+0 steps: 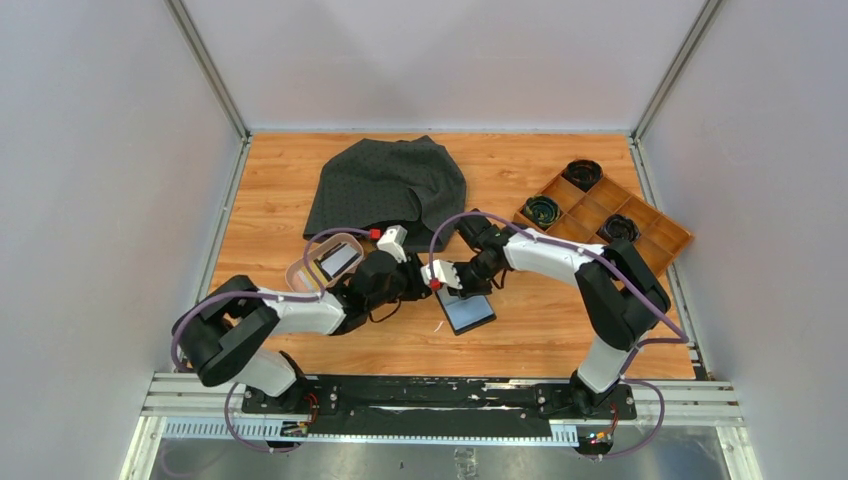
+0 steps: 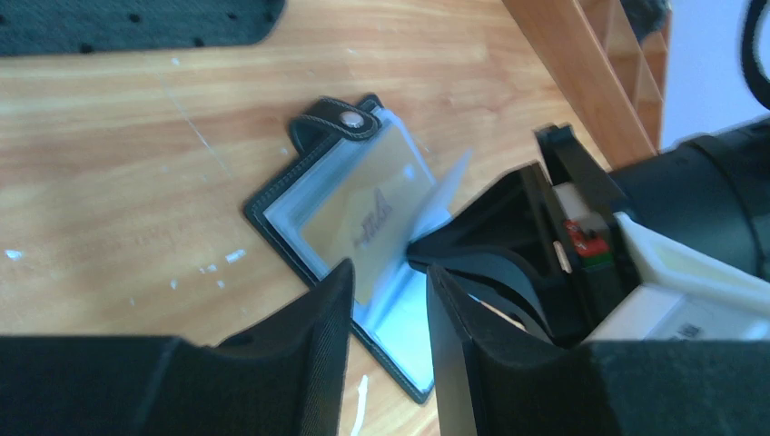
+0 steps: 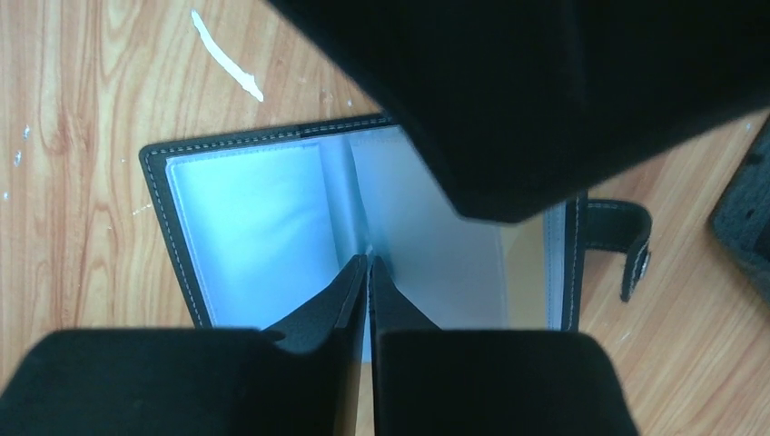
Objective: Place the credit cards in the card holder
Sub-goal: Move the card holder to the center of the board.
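Observation:
The card holder (image 1: 470,312) lies open on the wood, its greyish-blue pockets (image 3: 245,227) facing up and its snap strap (image 2: 350,118) at one end. A yellowish-tan credit card (image 2: 372,204) sits in one pocket. That gripper is open just above the holder and nothing is between its fingers. My right gripper (image 3: 368,265) is shut at the holder's spine, pinching a thin clear pocket leaf that stands up from it. Another credit card (image 1: 338,260) lies in the pink dish.
The pink oval dish (image 1: 300,275) sits left of both grippers. A dark cloth (image 1: 390,185) lies crumpled at the back. A wooden compartment tray (image 1: 660,235) with dark round items stands at the back right. Both wrists crowd together over the holder.

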You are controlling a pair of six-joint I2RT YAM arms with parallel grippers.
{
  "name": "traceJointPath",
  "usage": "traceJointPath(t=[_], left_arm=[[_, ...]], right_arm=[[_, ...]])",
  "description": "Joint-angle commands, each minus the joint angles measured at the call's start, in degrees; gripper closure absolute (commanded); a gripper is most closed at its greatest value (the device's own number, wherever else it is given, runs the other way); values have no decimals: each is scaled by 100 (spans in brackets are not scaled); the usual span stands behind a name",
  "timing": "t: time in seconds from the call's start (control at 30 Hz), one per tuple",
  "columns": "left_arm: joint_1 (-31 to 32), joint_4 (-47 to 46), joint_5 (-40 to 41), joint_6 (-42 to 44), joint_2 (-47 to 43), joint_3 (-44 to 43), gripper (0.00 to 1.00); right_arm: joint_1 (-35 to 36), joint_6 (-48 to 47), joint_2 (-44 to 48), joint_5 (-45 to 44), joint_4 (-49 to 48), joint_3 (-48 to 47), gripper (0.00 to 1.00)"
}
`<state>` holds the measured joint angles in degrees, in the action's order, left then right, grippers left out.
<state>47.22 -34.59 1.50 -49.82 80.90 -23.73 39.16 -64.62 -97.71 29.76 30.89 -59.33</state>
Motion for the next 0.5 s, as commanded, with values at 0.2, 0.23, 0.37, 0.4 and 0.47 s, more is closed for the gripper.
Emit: traceJointPath(t=[0.2,0.23,0.37,0.4,0.47], left_arm=[[-82,-89,-987,300,1098,-843,60],[-82,-121,-1048,298,1151,-864,61],[-82,-567,-1459,160,1318,-833,63],[-82,-656,-1533,135,1329,-823,64],[-82,-714,-1606,113,1331,-808,65]], right_arm=[[-21,-83,105,140,17,90,92],[-24,-35,125,148,21,89,91],[-94,138,298,352,156,-19,82],[-138,176,349,442,225,-68,80],[-259,207,478,649,463,-180,73]])
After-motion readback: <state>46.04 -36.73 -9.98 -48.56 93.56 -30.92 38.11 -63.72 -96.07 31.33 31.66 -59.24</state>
